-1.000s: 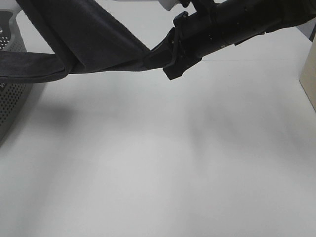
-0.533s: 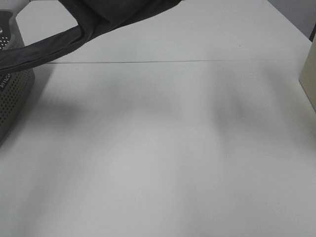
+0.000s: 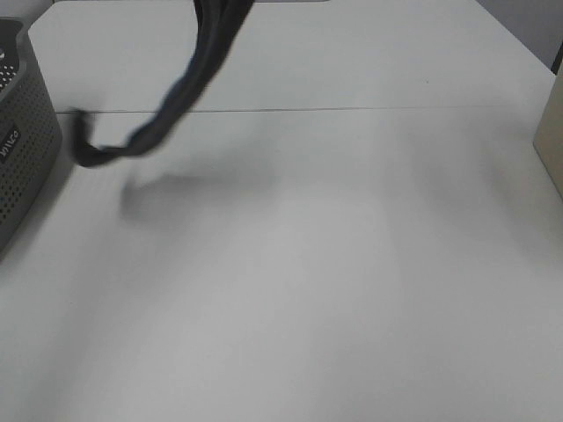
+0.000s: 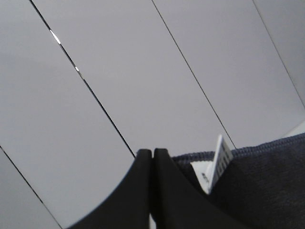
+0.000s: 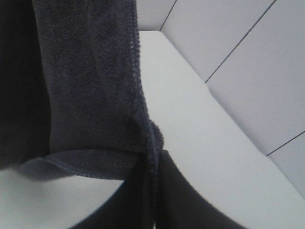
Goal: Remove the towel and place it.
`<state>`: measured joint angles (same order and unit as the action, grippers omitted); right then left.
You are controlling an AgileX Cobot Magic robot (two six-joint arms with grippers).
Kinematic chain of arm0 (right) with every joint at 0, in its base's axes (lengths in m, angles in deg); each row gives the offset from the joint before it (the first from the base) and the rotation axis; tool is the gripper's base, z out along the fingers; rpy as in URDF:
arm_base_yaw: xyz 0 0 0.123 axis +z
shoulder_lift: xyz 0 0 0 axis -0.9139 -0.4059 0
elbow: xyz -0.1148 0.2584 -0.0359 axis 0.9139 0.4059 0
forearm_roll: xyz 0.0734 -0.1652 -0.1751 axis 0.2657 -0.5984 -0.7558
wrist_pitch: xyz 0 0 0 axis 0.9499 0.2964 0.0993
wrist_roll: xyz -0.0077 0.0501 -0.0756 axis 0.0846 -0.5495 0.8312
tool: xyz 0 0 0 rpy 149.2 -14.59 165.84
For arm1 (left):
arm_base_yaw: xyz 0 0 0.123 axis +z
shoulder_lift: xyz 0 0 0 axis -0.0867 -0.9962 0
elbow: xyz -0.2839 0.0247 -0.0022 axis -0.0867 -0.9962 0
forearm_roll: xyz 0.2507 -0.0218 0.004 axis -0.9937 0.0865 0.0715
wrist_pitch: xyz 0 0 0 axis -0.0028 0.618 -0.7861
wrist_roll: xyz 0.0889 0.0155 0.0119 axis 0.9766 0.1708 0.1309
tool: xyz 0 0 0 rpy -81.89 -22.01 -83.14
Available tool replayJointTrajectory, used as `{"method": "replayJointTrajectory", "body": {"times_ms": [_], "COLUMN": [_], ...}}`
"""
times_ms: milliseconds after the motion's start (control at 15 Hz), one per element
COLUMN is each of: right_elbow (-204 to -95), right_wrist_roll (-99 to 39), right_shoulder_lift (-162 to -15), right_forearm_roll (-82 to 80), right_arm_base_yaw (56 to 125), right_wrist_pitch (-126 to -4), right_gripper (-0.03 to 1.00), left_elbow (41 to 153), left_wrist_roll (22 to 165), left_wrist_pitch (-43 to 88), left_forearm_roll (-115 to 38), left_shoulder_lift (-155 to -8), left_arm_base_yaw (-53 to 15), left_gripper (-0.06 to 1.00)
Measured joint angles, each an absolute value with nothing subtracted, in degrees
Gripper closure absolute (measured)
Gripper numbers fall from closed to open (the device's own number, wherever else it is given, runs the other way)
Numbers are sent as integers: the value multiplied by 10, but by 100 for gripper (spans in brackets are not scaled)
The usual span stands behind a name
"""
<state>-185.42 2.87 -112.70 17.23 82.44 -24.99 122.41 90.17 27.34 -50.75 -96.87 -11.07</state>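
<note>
Towel (image 3: 180, 92): dark charcoal, near black. Seen from the high camera it is bunched into a twisted rope that drops from the frame's upper edge. It slants down to a loose curled end hanging close beside the grey perforated basket (image 3: 22, 123). I cannot tell whether that end touches the basket. The image is motion-blurred, and a soft shadow lies on the white table (image 3: 308, 264) under the end. Both grippers are out of this view.

Right wrist view: terry pile is plain and a stitched hem runs along the edge, with one fold turned over just ahead of the fingertips. Right gripper (image 5: 153, 160) is pressed together on that hem, and the cloth spreads out ahead of its tips.

Left wrist view: left gripper (image 4: 152, 152) has its fingertips pressed flat against each other. The towel lies just beside and behind them, a broad dark panel with a ribbed hem, and a white sewn label (image 4: 218, 162) stands up from it close to the fingers. Whether any cloth is caught further back in these jaws I cannot tell. Grey wall panels (image 4: 143, 71) lie beyond the tips.
</note>
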Motion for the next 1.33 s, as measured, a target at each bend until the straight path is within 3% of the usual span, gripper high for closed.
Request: {"method": "replayJointTrajectory", "body": {"times_ms": [467,733,1067,1333], "right_elbow": [-1912,-1912,-1912,-1912], "right_wrist_roll": [34,173,209,198], "right_shoulder_lift": [-1135,-1135,-1135,-1136], "right_forearm_roll": [106,78,78,79], "right_arm_base_yaw": [824,824,824,826], "right_wrist_pitch": [-394,-476,-550,-568], "right_gripper": [96,96,96,96], "left_elbow": [1224,1224,1224,1224], "left_wrist_roll": [885,864,857,815], "left_wrist_pitch": [183,183,147,43], "left_forearm_roll": [-437,-369,-343,-347], "left_shoulder_lift": [-974,-986,-1015,-1037], "left_arm_base_yaw": [-98,-98,-98,-99], "left_gripper": [94,94,94,94]}}
